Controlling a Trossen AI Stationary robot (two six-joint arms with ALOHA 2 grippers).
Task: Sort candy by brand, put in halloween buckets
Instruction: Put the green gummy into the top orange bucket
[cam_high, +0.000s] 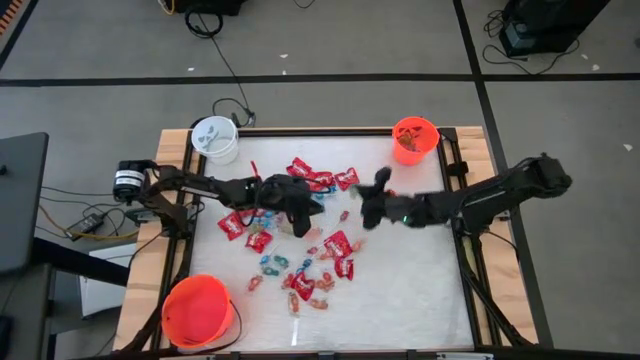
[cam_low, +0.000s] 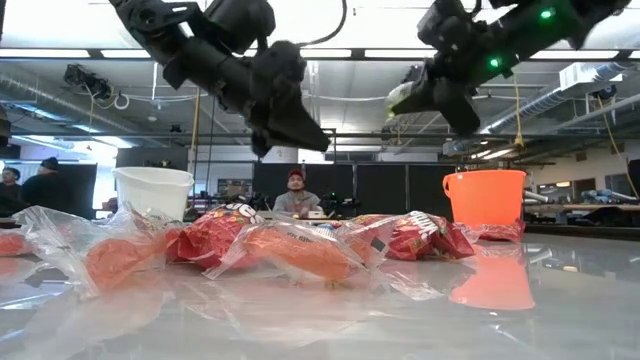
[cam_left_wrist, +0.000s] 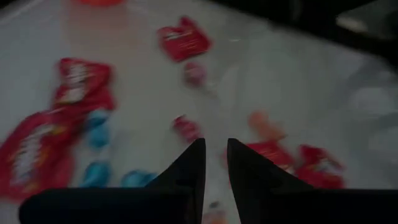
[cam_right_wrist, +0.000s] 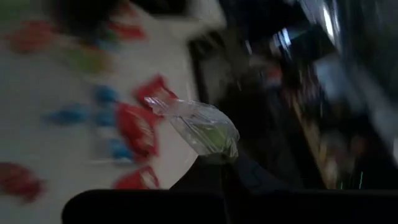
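Pinched tight, the right gripper's (cam_right_wrist: 214, 158) fingers hold a clear-wrapped green candy (cam_right_wrist: 205, 132) by one end of its wrapper, so the sweet sticks out past the tips and hangs free of the table. That grip on the loose wrapper, lifted well above the pile, looks meant for carrying it to a bucket without dragging other pieces along. Beyond those fingertips lie red packets (cam_right_wrist: 138, 129) and small blue pieces (cam_right_wrist: 106, 94) on the white table (cam_high: 420, 290).

Across from it, the left gripper's (cam_left_wrist: 215, 163) fingers stand narrowly apart with nothing between them, hovering above the heap; just beyond their tips sit blue-wrapped pieces (cam_left_wrist: 96, 134) and more red packets.

Farther out stand the buckets: the small orange bucket (cam_high: 415, 140) is nearest the right gripper, the white bucket (cam_high: 215, 139) is behind the left arm, and the larger orange bucket (cam_high: 198, 311) sits at the table's near left corner.
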